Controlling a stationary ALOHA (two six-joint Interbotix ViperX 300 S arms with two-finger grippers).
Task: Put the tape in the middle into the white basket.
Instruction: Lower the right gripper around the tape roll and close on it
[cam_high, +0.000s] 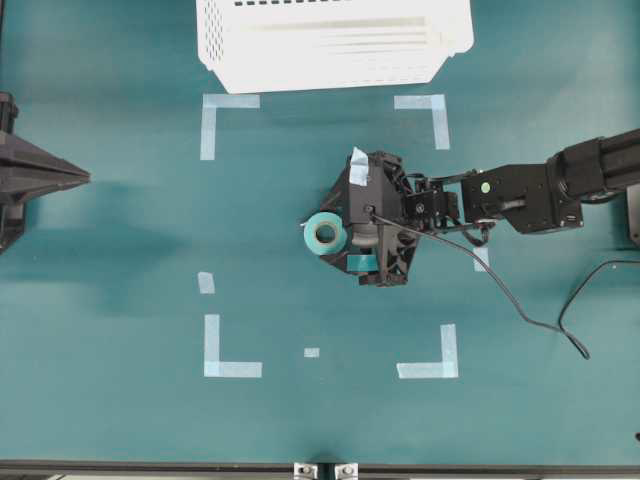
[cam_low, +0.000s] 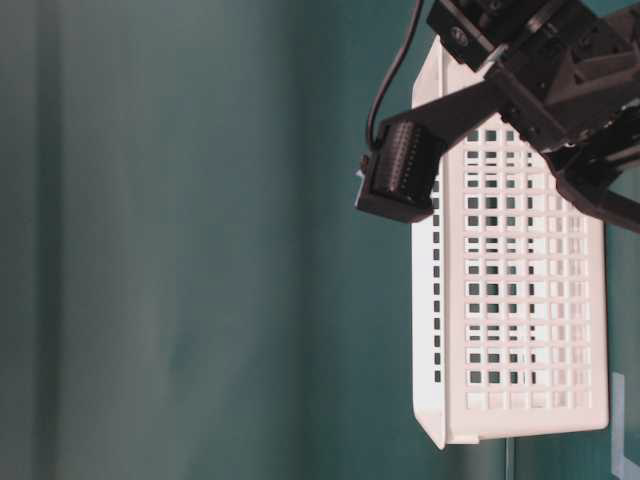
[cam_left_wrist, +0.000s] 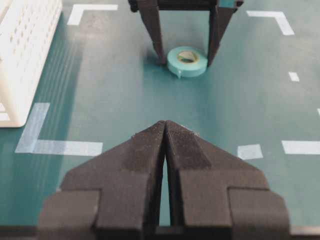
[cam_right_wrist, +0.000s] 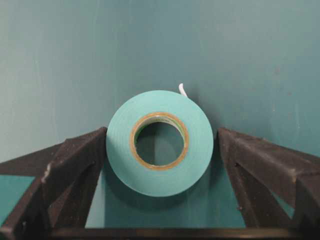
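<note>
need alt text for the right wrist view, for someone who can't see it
A teal tape roll with a tan core lies flat on the green table, sitting between the two open black fingers of the right pincer. A small loose white tape end sticks out at the roll's far edge.

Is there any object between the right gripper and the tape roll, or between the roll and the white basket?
Nothing visible. The open right gripper straddles the tape; only bare table lies before the white basket.

white basket (cam_high: 335, 45) top cut off; right claw (cam_high: 335, 237) partly over tape (cam_high: 324, 236)
</note>
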